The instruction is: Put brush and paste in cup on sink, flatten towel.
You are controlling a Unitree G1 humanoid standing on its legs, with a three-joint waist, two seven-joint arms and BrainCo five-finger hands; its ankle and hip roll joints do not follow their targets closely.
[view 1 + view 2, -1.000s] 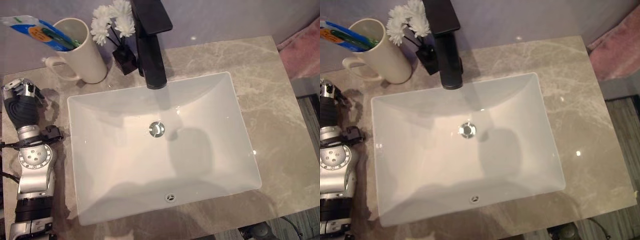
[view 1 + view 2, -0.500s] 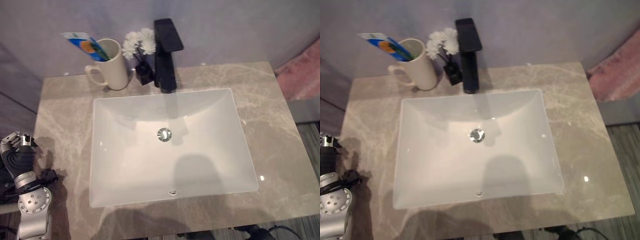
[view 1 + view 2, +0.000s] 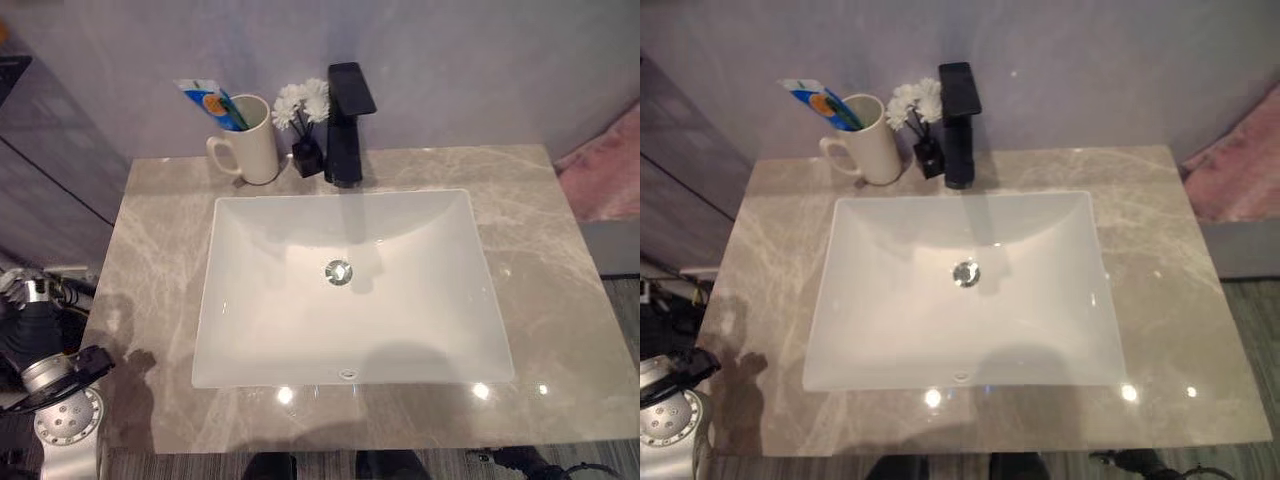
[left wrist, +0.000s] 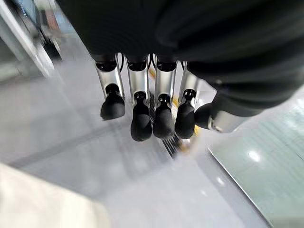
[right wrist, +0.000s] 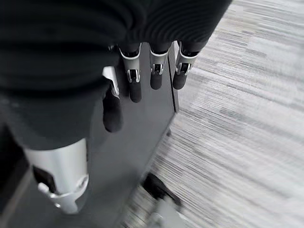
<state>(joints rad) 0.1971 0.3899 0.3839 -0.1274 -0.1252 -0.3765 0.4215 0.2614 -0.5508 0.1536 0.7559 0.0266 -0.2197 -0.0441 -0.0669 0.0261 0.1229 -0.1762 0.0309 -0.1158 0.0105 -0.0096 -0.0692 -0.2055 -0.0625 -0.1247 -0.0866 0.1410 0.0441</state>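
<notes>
A cream cup (image 3: 252,152) stands at the counter's back left, beside the tap. A blue and white paste tube (image 3: 203,101) and a green brush (image 3: 236,113) stick out of it. A pink towel (image 3: 608,175) hangs at the right edge, beyond the counter. My left hand (image 3: 33,325) hangs off the counter's left side; its wrist view has the fingers (image 4: 141,124) relaxed and holding nothing. My right hand (image 5: 135,80) hangs over the striped floor, fingers straight and empty.
A white rectangular sink (image 3: 260,300) is set in the grey marble counter (image 3: 150,260). A black tap (image 3: 347,120) and a small black vase of white flowers (image 3: 303,100) stand behind the basin. A dark cabinet side (image 5: 142,133) rises next to my right hand.
The camera has drawn back and up, so the whole counter now shows smaller. My left hand has come off the counter's left side and hangs higher beside it.
</notes>
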